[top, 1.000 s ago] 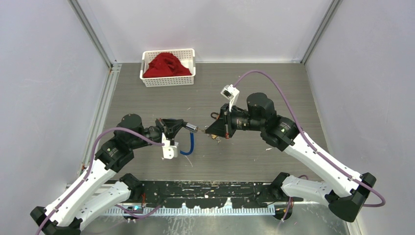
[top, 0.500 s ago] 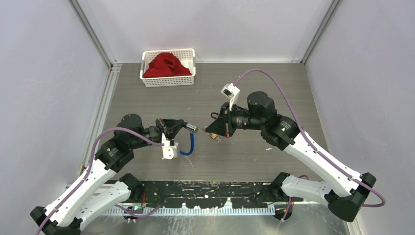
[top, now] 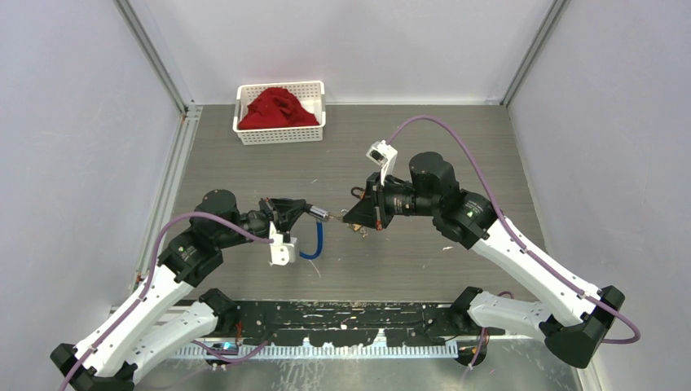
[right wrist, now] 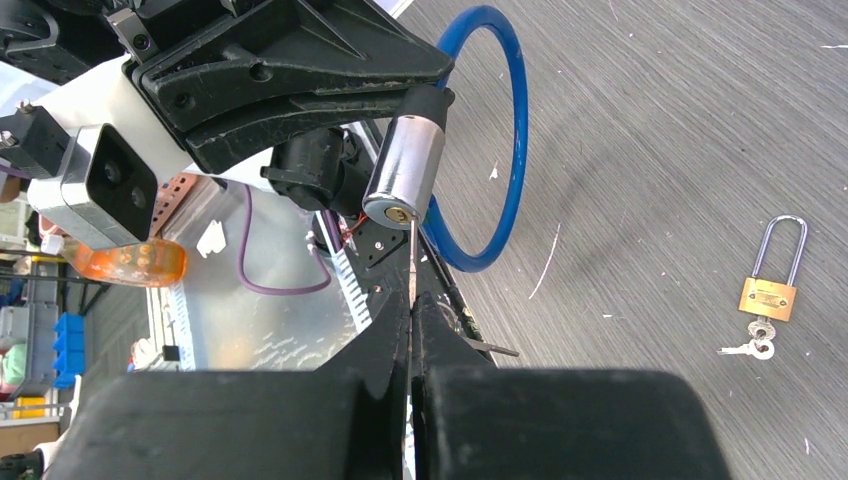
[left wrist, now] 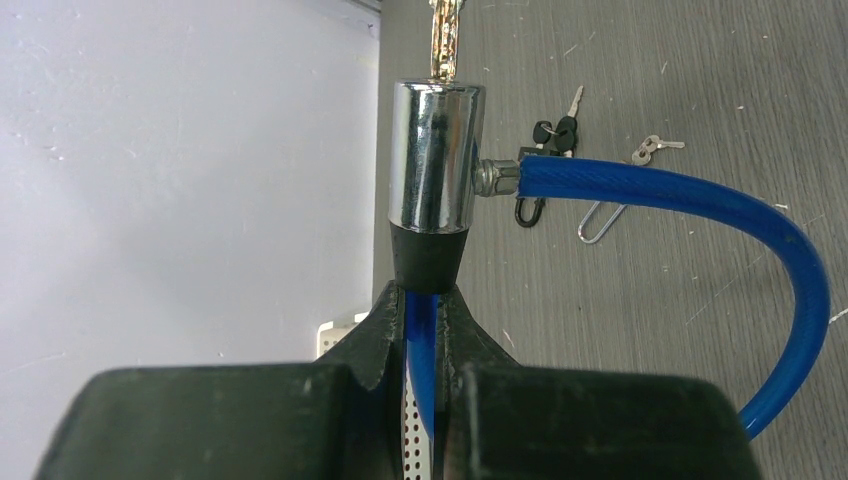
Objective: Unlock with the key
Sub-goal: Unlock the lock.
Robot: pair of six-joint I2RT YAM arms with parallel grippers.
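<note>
**Key tip at the cylinder**

My right gripper [right wrist: 412, 310] pinches a thin silver key [right wrist: 412, 262]. Its blade points straight out past the fingertips, tip at the chrome lock cylinder [right wrist: 404, 168]. Beyond, my left gripper [left wrist: 422, 300] clamps the blue cable [left wrist: 690, 195] behind that cylinder.

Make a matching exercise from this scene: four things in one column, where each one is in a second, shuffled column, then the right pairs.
Things
1. cable lock
2. key
3. padlock
4. red cloth

Places
A. in the white basket
B. lying on the table
C. pinched in the right gripper
D. held by the left gripper

Pairs: 1-D, 2-C, 3-B, 4-A
</note>
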